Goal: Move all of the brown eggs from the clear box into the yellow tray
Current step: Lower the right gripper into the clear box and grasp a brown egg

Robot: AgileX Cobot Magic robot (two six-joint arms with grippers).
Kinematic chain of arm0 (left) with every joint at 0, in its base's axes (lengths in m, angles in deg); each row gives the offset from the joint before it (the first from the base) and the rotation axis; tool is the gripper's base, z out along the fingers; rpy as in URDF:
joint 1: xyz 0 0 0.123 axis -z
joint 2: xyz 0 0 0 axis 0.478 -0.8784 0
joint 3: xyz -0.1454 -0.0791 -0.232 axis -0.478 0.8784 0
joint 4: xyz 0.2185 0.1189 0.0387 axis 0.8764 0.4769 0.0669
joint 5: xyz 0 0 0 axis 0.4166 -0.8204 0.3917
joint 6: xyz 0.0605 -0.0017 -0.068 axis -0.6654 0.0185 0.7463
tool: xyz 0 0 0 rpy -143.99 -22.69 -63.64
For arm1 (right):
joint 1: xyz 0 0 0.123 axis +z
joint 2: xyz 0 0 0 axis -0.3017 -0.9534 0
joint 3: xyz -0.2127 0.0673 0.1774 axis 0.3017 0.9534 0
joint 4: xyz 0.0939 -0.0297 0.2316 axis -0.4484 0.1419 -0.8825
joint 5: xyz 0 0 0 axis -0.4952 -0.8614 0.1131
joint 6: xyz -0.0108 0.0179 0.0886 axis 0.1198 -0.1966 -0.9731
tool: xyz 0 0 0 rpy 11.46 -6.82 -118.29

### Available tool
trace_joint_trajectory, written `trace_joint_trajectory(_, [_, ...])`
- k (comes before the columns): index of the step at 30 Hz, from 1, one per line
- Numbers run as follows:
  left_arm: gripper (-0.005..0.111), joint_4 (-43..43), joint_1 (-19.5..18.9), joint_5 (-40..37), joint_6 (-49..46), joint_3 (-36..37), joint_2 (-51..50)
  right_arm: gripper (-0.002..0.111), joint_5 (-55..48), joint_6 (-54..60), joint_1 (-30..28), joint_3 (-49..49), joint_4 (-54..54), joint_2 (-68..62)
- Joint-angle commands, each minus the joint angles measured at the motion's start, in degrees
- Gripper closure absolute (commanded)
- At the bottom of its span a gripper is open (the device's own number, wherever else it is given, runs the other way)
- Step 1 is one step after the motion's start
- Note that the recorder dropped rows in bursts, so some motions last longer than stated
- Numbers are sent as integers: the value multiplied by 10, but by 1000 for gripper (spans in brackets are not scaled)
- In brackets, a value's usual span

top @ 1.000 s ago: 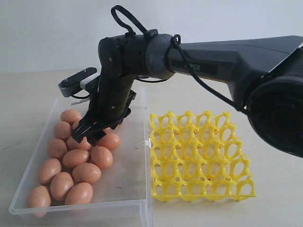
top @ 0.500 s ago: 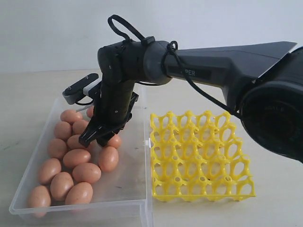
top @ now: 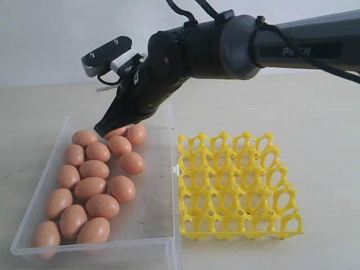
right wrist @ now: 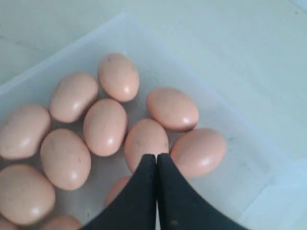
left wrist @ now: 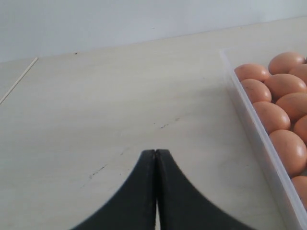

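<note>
Logging L→R. In wrist view the left gripper (left wrist: 156,154) has fingers pressed together w/ nothing betw. them, over bare desk (left wrist: 96,96); not seen in ext. view. Just beside it runs a wall of the clear box (left wrist: 249,120), lined inside w/ brown eggs (left wrist: 271,115).

Ext. view: box sits at left of scene. All eggs in view lie inside it, bunched along its left half and far end, most touching neighbours.

From the right, the right gripper (top: 104,131) reaches across to the box's far end, tilted down, tips just over the far eggs. Fingers closed flat on each other, holding nothing. Contact w/ the egg under the tips: cannot tell.

On the desk the yellow tray (top: 236,232) stands just beside the box's right wall, well apart from the right gripper.

Writing: white letters on right arm (top: 306,52), w/ a cable (top: 281,36) crossing the middle; "Pi" and "ER" legible.
</note>
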Motion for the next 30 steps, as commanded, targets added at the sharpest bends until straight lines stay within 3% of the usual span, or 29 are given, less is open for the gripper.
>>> trace_joint_trajectory(1, [107, -1, 4, 5, 3, -2, 3, 108, -79, 1, -2, 5, 4, 12])
trace_joint_trajectory(4, [107, -1, 4, 5, 3, -2, 3, 107, -122, -59, -2, -18, 0, 12])
trace_joint_trajectory(7, [107, -1, 4, 5, 3, -2, 3, 98, -141, -72, -2, -32, 0, 12])
trace_joint_trajectory(9, [107, -1, 4, 5, 3, -2, 3, 85, -162, -74, -2, -41, -10, 3])
trace_joint_trajectory(10, [107, -1, 4, 5, 3, -2, 3, 69, -187, -74, -2, -52, -11, -9])
trace_joint_trajectory(11, [107, -1, 4, 5, 3, -2, 3, 62, -199, -74, -2, -56, -17, -17])
trace_joint_trajectory(14, [107, -1, 4, 5, 3, -2, 3, 50, -214, -73, -2, -69, -50, -49])
trace_joint_trajectory(30, [107, -1, 4, 5, 3, -2, 3, 50, -236, -26, 18, -172, -17, -155])
